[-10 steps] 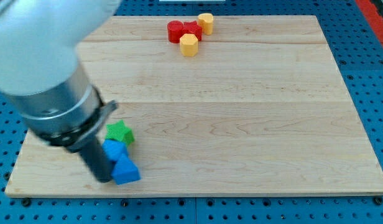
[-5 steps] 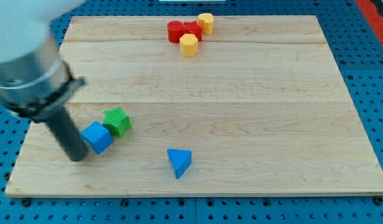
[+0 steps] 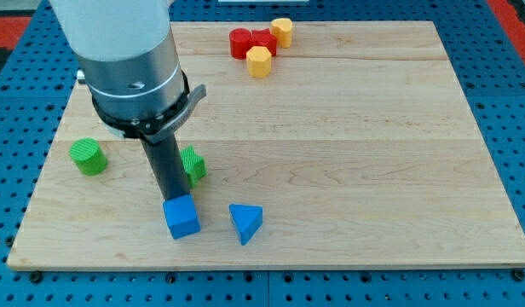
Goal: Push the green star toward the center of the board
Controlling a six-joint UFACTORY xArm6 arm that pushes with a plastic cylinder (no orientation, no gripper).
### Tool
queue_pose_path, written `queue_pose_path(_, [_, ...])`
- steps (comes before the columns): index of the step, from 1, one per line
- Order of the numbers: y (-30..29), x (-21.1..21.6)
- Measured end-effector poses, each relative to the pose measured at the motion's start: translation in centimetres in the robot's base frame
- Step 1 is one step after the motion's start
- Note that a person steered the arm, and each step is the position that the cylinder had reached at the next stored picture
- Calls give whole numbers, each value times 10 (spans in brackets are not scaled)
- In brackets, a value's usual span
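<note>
The green star [image 3: 194,165] lies at the board's lower left, partly hidden behind my dark rod. My tip [image 3: 174,199] rests just left of and below the star, touching the top of the blue cube [image 3: 182,217]. A blue triangle [image 3: 245,223] lies to the right of the cube. A green cylinder [image 3: 89,157] stands near the board's left edge.
At the view's top, two red blocks [image 3: 251,42] sit together with a yellow hexagon [image 3: 259,61] and a yellow heart [image 3: 282,31]. The wooden board [image 3: 348,145] sits on a blue pegboard. The arm's large grey body [image 3: 130,64] covers the upper left.
The arm swung right, uncovering the green cylinder. The blue cube moved right and down, the green star moved slightly right, and my tip now sits between them.
</note>
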State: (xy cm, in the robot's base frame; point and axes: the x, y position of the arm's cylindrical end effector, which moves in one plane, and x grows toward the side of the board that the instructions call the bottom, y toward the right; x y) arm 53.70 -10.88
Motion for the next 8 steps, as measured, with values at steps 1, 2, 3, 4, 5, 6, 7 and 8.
queue_pose_path(1, [-6, 1])
queue_pose_path(2, [-7, -5])
queue_pose_path(3, [-7, -17])
queue_pose_path(4, [-7, -39])
queue_pose_path(5, [-7, -55])
queue_pose_path(6, [-4, -68])
queue_pose_path(7, [8, -74])
queue_pose_path(8, [8, -78])
